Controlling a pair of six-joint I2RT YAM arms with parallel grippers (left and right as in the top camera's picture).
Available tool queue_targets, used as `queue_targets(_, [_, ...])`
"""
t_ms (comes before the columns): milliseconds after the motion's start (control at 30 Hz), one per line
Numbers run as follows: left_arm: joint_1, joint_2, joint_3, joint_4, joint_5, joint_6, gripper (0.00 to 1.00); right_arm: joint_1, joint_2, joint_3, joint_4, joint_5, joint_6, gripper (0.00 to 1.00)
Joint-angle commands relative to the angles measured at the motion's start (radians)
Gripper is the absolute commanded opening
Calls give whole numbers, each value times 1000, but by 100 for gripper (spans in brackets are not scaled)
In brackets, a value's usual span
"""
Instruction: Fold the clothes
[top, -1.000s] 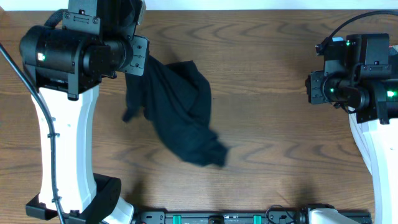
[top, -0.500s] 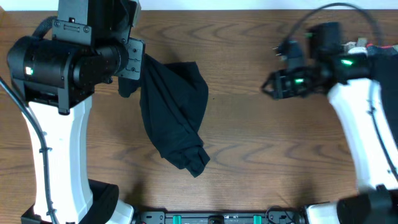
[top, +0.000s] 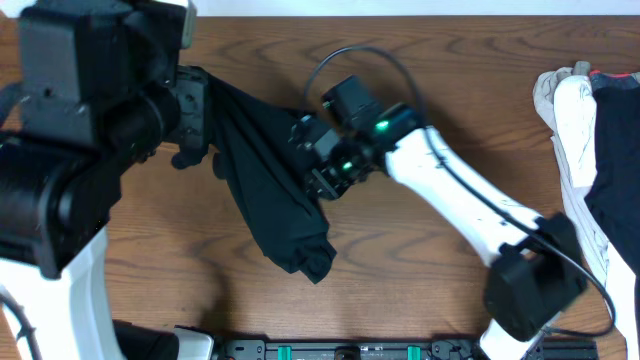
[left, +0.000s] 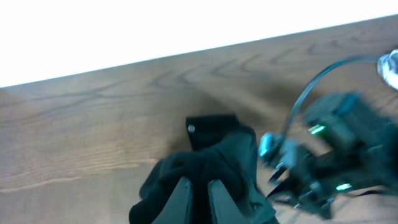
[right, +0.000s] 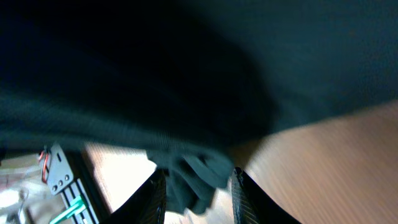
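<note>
The black shirt (top: 270, 190) hangs bunched from its upper left end down to a low tip near the table's front. My left gripper (top: 203, 118) holds that top end up; in the left wrist view it (left: 199, 194) is shut on a fold of the dark shirt (left: 214, 158). My right gripper (top: 312, 165) reaches into the shirt's right edge. In the right wrist view it (right: 199, 193) stands open, with a hanging lump of the shirt (right: 186, 74) between its fingers (right: 155, 196), close to the left one and apart from the right one.
A pile of other clothes (top: 578, 130), white and dark, lies at the right edge of the wooden table (top: 460, 80). The right arm (top: 470, 210) stretches diagonally across the middle. A black rail (top: 350, 350) runs along the front edge.
The right arm has swung from the right edge across to the shirt's right side, uncovering the pile of clothes. The left arm has risen with the shirt, which now hangs narrower.
</note>
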Motion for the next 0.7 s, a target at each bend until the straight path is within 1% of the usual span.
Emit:
queue_targets(0, [-1, -30, 9, 18, -24, -1, 6, 47, 24, 10, 16, -66, -56, 33])
queue_targets(167, [-1, -40, 10, 33, -39, 3, 6, 89, 24, 10, 16, -78, -111, 33])
queue_targets(367, [-1, -41, 10, 48, -39, 3, 6, 96, 24, 9, 57, -73, -111, 33])
queue_targets(400, [-1, -41, 10, 49, -39, 3, 6, 96, 24, 9, 61, -84, -113, 33])
queue_targets(467, [-1, -41, 10, 51, -41, 8, 6, 96, 24, 9, 53, -153, -169, 32])
queue_targets(533, [-1, -41, 10, 53, -42, 15, 6, 95, 24, 9, 47, -217, -217, 36])
queue_targets(600, [-1, -41, 10, 57, -42, 15, 6, 97, 24, 9, 54, -225, -219, 37])
queue_targets(667, [-1, -42, 10, 61, -41, 14, 6, 98, 24, 9, 71, -227, -218, 37])
